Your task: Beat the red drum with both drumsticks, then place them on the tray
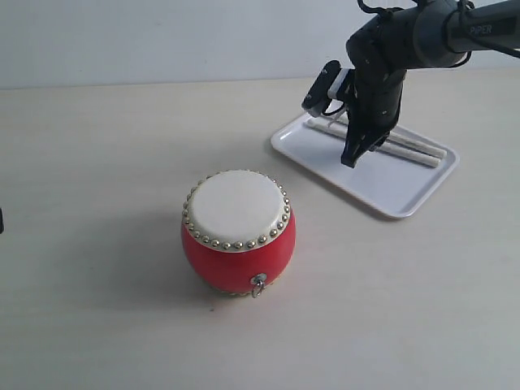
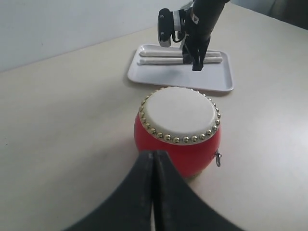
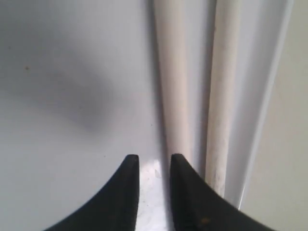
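Note:
The red drum point(image 1: 238, 231) stands upright on the table with its cream skin facing up. Both drumsticks point(image 1: 410, 148) lie side by side along the far edge of the white tray point(image 1: 390, 185). My right gripper point(image 1: 353, 158) points down just over the tray beside the sticks. In the right wrist view it point(image 3: 154, 159) is open, with only bare tray point(image 3: 72, 96) in the gap; the nearer drumstick point(image 3: 173, 86) runs beside one finger and the other drumstick point(image 3: 224, 86) lies against the rim. My left gripper point(image 2: 154, 155) is shut and empty, high above the table and well away from the drum point(image 2: 180, 125).
The pale table top point(image 1: 97, 162) spreads wide around the drum. A light wall point(image 1: 162, 32) runs along the back. The right arm point(image 1: 422, 32) reaches in from the upper right above the tray.

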You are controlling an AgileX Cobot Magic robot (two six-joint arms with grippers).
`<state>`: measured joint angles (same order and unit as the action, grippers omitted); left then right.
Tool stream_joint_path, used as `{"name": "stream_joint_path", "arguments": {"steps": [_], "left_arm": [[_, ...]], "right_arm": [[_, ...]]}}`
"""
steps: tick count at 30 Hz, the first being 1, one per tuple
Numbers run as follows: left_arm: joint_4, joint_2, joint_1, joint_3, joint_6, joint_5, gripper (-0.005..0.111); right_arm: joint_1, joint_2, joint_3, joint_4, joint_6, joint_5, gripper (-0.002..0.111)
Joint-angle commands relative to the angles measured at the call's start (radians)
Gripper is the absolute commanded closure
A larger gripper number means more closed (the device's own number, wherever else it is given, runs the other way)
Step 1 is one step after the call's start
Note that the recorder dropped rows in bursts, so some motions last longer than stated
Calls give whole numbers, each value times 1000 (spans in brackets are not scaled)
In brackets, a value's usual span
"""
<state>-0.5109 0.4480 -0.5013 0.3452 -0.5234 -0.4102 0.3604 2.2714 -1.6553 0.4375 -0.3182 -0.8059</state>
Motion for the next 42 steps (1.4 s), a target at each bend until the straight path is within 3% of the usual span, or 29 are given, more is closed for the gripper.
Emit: {"name": "stream_joint_path", "arguments": {"steps": [1,5,9,15,29,42], "left_arm": [[9,-5,1,-2,4,21,107],[11,-5,1,-2,4,24,107],[11,-7,1,0,4,26,107],[20,-77,1,4,4,30,107],[-46,-204,1,-5,6,51,107],[-82,-204,1,-5,7,125,107]], "right_arm": [[-6,-1,-7,16,7,9,85],[-6,-27,-7,71,125,-23,87],[-20,-104,3,-9,216,-55,108],[-59,-347,199,-199,216,77,108],[-59,-1115,934,-483,215,436,108],[-59,-1609,1110,-583,140,450,108]]}}
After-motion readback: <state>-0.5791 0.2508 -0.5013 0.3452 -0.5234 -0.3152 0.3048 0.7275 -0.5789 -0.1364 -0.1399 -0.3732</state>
